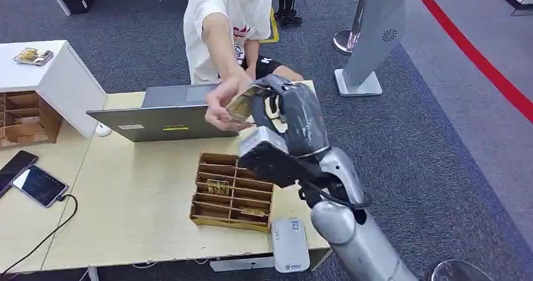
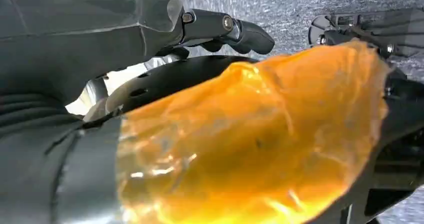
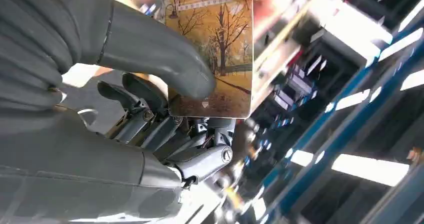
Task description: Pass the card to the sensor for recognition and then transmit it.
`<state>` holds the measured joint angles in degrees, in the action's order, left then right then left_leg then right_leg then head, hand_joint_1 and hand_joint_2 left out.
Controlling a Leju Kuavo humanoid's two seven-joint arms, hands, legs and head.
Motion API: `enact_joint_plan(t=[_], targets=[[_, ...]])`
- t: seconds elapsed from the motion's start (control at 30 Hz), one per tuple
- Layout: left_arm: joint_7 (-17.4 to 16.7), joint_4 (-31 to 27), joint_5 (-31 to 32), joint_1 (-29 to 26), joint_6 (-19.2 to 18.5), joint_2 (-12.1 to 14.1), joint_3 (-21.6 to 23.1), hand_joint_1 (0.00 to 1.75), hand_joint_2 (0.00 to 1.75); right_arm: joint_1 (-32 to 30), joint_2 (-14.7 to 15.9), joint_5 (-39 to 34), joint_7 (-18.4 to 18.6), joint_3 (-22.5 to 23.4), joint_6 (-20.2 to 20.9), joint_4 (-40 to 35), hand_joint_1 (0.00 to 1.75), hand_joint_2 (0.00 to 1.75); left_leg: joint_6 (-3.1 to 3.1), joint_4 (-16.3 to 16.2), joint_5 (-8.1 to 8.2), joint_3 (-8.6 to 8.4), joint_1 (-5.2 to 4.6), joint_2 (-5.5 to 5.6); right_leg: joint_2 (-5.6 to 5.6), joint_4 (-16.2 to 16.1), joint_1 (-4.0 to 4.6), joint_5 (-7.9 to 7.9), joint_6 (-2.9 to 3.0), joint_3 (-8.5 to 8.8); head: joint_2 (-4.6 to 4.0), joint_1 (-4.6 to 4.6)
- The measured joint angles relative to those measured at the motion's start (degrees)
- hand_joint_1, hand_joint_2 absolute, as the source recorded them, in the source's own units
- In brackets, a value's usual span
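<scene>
Over desk (image 1: 126,205) — tree-printed card (image 3: 220,48)

Grey carpet (image 1: 434,161), red barrier belt (image 1: 478,58), white cabinet (image 1: 60,83).

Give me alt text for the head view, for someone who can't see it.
The robot's right hand holds out a card over a wooden table to a seated person in a white shirt, whose hand grasps it too. Below them sit a compartmented card box, a white card reader at the near edge, a grey laptop and two phones.
</scene>
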<state>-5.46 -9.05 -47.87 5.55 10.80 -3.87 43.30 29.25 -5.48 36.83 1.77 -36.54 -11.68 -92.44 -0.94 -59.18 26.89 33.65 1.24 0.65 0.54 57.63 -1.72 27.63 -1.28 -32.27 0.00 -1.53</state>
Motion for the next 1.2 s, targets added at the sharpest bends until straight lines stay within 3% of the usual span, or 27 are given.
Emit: enact_joint_plan(t=[0.3, 0.33, 0.37, 0.9, 1.2], targets=[[-1.6, 0.0, 1.6, 0.9, -0.8, 0.0, 2.8, 0.00, 0.00, 9.3, -7.2, 0.8, 2.8, -7.1, 3.0, 11.6, 1.75, 1.75, -0.07, 0.0, -0.03, 0.13, 0.04, 0.02, -0.01, 0.0, 0.03, 0.01, 0.00, -0.14, 0.00, 0.00], [-1.6, 0.0, 1.6, 0.9, -0.8, 0.0, 2.8, 0.00, 0.00, 9.8, -7.6, 0.9, 2.8, -7.6, 3.3, 12.3, 1.08, 1.75, -0.07, 0.0, -0.03, 0.14, 0.03, 0.02, -0.01, 0.0, 0.02, 0.01, 0.00, -0.16, 0.00, -0.02], [-1.6, 0.0, 1.6, 1.0, -0.8, 0.0, 2.8, 0.00, 0.00, 10.1, -8.0, 1.0, 2.8, -8.1, 3.4, 12.9, 0.00, 1.75, -0.06, 0.0, -0.03, 0.16, 0.03, 0.02, -0.01, 0.0, 0.02, 0.01, -0.01, -0.16, 0.00, -0.02], [-1.4, 0.0, 0.4, 0.9, -0.9, 0.1, 2.9, 0.00, 0.00, 10.6, -8.8, -1.7, 1.8, -12.4, 5.0, 15.2, 0.00, 1.75, -0.07, 0.0, -0.04, 0.17, 0.03, 0.02, -0.03, 0.0, 0.02, -0.01, 0.02, -0.20, 0.00, 0.00], [-0.1, 0.0, -1.1, 0.5, -0.7, 0.2, 2.8, 0.00, 0.00, 7.6, -7.5, -6.3, -0.8, -12.3, 3.3, 9.7, 0.00, 1.75, -0.07, 0.0, -0.03, 0.20, 0.03, 0.03, -0.02, 0.0, 0.02, 0.00, 0.01, -0.23, 0.00, 0.00]])
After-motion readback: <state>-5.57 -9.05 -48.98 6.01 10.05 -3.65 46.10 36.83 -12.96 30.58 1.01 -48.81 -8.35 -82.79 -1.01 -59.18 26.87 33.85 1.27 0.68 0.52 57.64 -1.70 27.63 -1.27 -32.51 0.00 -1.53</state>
